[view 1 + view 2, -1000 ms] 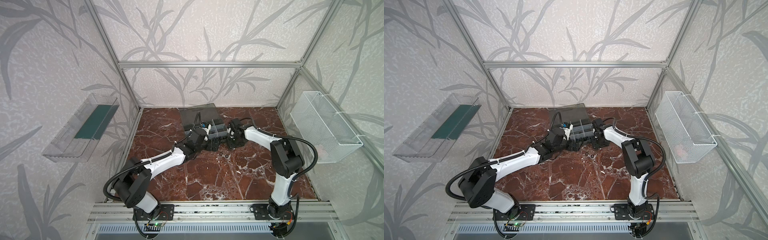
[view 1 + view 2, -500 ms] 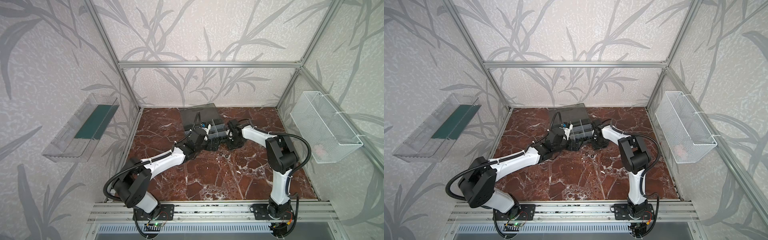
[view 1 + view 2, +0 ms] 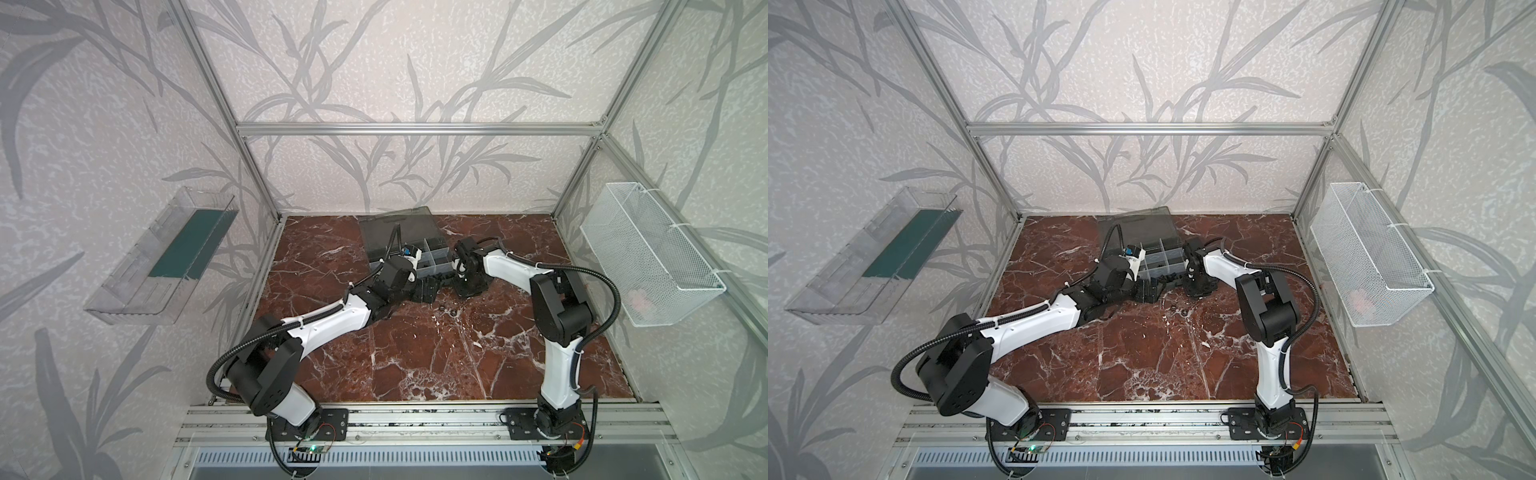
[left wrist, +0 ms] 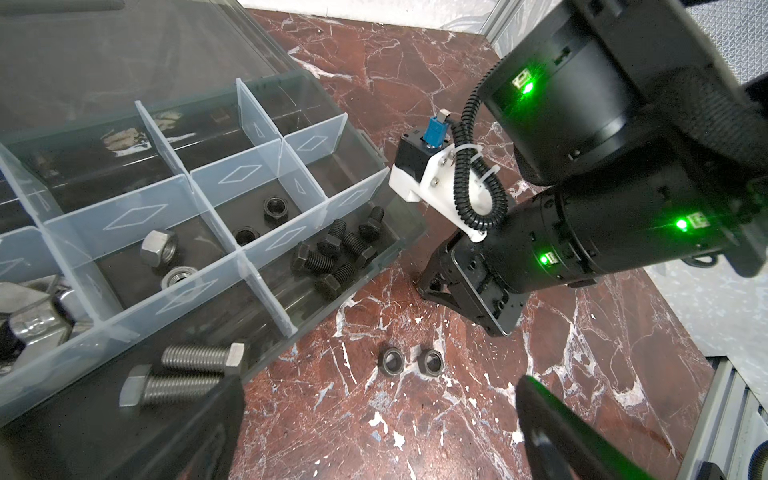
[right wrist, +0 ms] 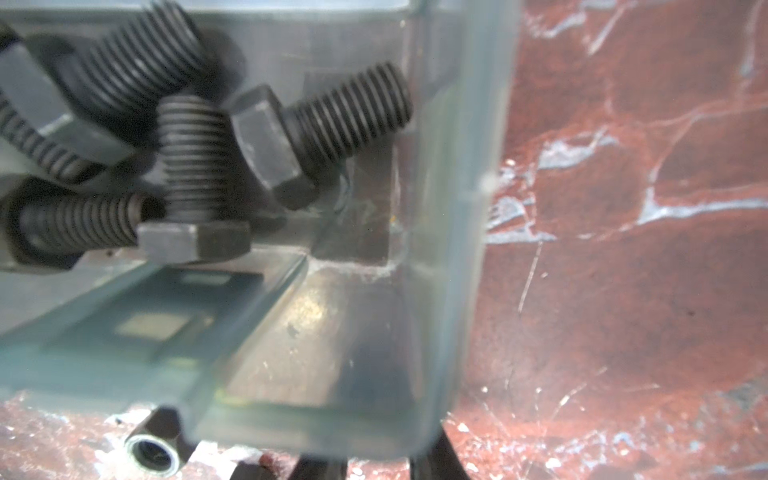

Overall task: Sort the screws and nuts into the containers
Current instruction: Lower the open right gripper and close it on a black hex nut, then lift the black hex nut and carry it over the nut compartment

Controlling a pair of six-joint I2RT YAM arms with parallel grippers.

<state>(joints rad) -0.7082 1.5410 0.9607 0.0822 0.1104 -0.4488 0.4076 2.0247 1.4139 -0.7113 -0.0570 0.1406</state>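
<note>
The two black hex nuts (image 4: 392, 361) lie flat on the marble table (image 4: 457, 415), side by side with bores up, just ahead of the gap between the left gripper's (image 4: 379, 386) wide-spread fingers, but treat the right arm as the nearer. The right gripper (image 4: 431, 286) stands tip-down beside the corner of the organizer case (image 4: 395, 245). Its fingers sit close together, but you cannot tell whether they pinch anything.

Close and blurred. Black hex bolts (image 5: 266, 137) lie heaped crosswise, touching, in the corner compartment of the translucent organizer case (image 5: 449, 208). Red marble worktop (image 5: 623, 291) lies at 3 o'clock of the case. A dark hex nut (image 5: 151, 451) sits at 7 o'clock.
</note>
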